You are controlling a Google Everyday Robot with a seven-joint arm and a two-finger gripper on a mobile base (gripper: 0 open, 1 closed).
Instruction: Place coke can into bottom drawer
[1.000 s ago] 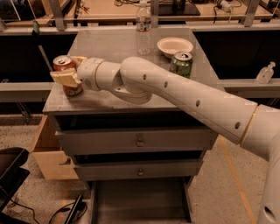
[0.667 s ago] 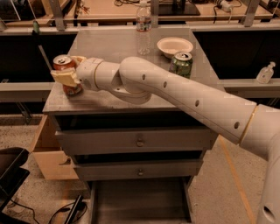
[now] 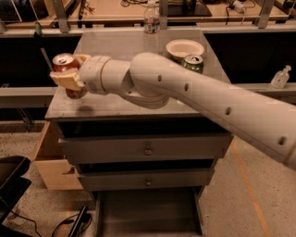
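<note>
Coke can (image 3: 64, 62) clamped in hand (image 3: 71, 75)
Held over tabletop's (image 3: 120, 46) left edge, likely for lowering into open bottom drawer (image 3: 148, 215).

Workshop-like lab: grey metal cabinet (image 3: 138, 149), cable-strewn workbenches (image 3: 115, 10) behind, gripper (image 3: 73, 70) with coke can (image 3: 64, 61) at cabinet's left edge.

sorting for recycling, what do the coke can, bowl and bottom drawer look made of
coke can: thin metal, likely aluminium, silvery top, glossy red paint; the gripper grips it at the left edge of the cabinet.
bowl: paper or plastic, matte cream; can't tell which.
bottom drawer: grey sheet metal, dull finish, flat floor.
</note>
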